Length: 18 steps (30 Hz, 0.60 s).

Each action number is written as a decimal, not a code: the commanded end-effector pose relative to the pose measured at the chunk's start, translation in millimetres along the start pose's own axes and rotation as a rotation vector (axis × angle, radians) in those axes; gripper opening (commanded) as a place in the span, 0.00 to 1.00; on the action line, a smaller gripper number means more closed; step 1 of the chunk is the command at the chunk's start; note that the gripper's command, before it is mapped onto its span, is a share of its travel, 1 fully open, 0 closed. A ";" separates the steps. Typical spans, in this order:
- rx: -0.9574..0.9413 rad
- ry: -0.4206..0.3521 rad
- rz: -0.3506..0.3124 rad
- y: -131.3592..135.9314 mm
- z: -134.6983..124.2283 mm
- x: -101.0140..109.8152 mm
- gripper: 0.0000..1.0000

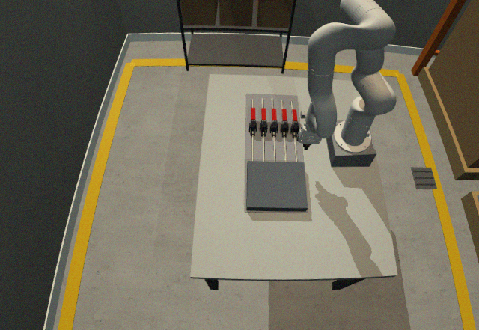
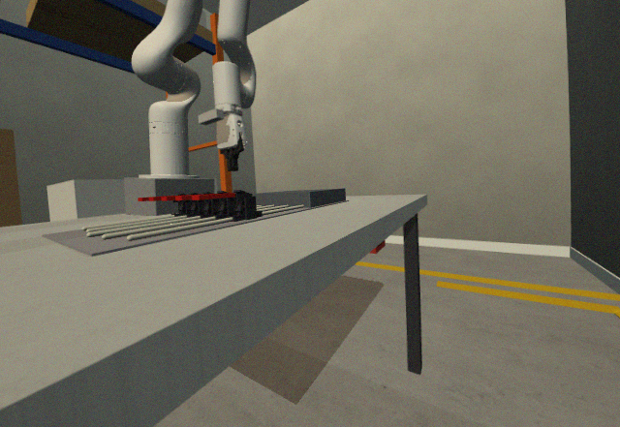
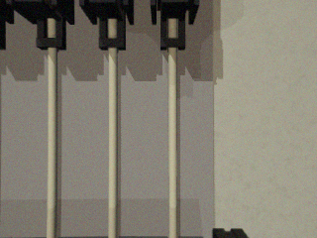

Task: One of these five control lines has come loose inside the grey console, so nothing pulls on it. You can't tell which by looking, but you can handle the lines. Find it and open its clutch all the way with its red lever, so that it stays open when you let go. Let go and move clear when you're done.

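Observation:
Several cream control lines run side by side over a grey base plate into the grey console. Each passes through a black clutch with a red lever, and all the levers lie flat. My gripper is shut and empty. It hangs above the table just right of the rightmost line, between the clutches and the console. In the exterior view it is well above the clutches. The wrist view shows three lines, the rightmost one near the plate's right edge, and a fingertip at the bottom.
The arm's base block stands on the table right of the plate. A metal shelf rack stands behind the table. Brown crates are at the far right.

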<state>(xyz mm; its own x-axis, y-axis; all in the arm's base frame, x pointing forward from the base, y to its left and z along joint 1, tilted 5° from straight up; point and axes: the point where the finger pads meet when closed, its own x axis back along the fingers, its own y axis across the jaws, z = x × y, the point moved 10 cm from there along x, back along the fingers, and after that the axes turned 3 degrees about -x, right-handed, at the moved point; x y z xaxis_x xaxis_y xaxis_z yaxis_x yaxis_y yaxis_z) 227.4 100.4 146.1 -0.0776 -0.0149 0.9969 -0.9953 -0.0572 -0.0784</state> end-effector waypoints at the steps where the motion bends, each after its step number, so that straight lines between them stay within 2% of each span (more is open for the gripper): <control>1: 0.000 0.000 0.001 -0.3 -0.1 0.1 0.00; 15: 0.000 0.000 0.001 -1.1 0.5 -0.2 0.00; 18: 0.000 0.002 0.001 -26.8 23.1 -12.9 0.00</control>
<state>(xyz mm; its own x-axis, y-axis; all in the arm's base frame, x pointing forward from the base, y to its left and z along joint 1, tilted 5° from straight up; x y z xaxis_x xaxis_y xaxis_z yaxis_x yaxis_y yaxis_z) 232.3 96.9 144.4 -0.0774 -0.0144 0.9969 -0.9952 -0.0586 -0.0781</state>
